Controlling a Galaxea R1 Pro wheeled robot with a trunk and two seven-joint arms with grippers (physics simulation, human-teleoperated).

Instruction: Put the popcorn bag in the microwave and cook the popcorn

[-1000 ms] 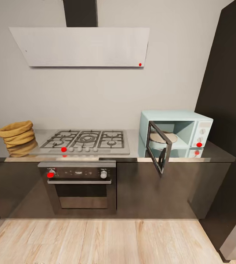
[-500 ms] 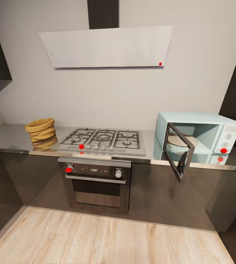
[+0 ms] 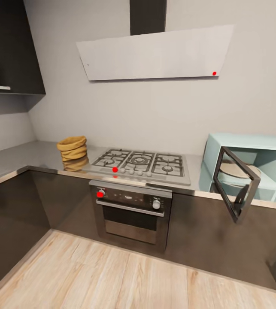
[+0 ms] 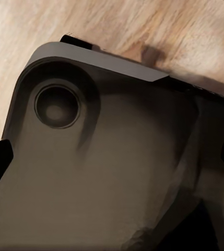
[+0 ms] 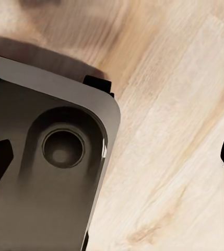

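The tan-brown popcorn bag (image 3: 72, 148) stands upright on the grey countertop (image 3: 30, 155), left of the gas hob. At the far right sits the pale-blue microwave (image 3: 249, 143), cut off by the picture's edge. Its dark glass door (image 3: 236, 185) hangs open toward me, and a round plate (image 3: 235, 170) lies inside. My left gripper (image 4: 112, 159) and right gripper (image 5: 112, 159) point down over the robot's dark base and the wood floor. On each, the dark fingertips stand wide apart with nothing between them. Popcorn grains cannot be made out.
A gas hob (image 3: 142, 163) sits between bag and microwave, over a steel built-in oven (image 3: 131, 210). The white hood (image 3: 155, 53) hangs above. A dark upper cabinet (image 3: 9, 47) and a side counter run along the left wall. Light wood floor (image 3: 112, 274) lies ahead.
The whole head view has shifted: the camera has swung left, so bag, hob and microwave sit further right. The things themselves have not moved.
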